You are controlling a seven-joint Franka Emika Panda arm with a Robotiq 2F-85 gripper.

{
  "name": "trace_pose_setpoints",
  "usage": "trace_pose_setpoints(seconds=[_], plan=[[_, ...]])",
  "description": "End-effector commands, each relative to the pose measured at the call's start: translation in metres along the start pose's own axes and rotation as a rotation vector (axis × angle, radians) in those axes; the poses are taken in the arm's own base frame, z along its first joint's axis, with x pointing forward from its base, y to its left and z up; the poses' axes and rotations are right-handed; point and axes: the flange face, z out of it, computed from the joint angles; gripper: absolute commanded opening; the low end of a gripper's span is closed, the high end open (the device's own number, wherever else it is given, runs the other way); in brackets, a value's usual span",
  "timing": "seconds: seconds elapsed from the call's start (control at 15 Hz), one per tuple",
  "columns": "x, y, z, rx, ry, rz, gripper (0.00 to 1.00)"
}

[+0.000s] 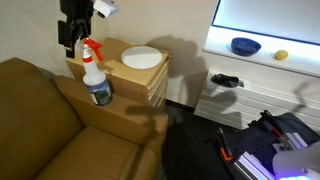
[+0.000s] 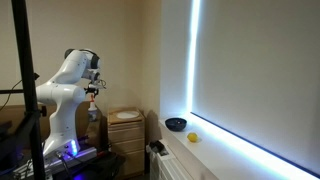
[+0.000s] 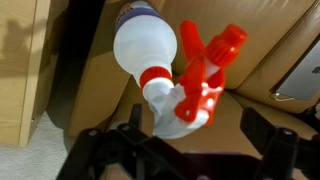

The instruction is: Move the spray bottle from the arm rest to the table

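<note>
Our gripper (image 1: 70, 47) hangs spread wide, holding nothing, just above the spray bottle (image 1: 96, 75), which stands upright below it on the arm rest (image 1: 118, 112). A pinch on the red trigger head (image 3: 205, 75) could tip the bottle over. The wooden side table (image 1: 150, 85) crowds close beside; the window sill lies well away, with open air between.

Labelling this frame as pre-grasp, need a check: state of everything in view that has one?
gripper: open, holding nothing, just above the bottle.
bottle: upright on the arm rest, not gripped, red spray head on.
plate: lying flat on the side table, empty.
bowl: upright on the window sill; contents cannot be told.
</note>
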Motion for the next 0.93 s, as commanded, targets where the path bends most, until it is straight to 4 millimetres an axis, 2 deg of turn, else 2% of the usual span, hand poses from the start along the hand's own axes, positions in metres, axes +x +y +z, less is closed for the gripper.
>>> trace_pose_setpoints(seconds=[0.0,0.13,0.2,0.67,0.87], plan=[[0.001,0.001,0.0,0.0,0.0,0.0,1.0],[-0.003,-0.002,-0.002,-0.008,0.011,0.012,1.0],[0.002,0.001,0.0,-0.001,0.003,0.001,1.0],[0.002,0.001,0.0,-0.002,0.004,0.001,1.0],[-0.019,0.002,0.015,0.0,-0.038,0.062,1.0]])
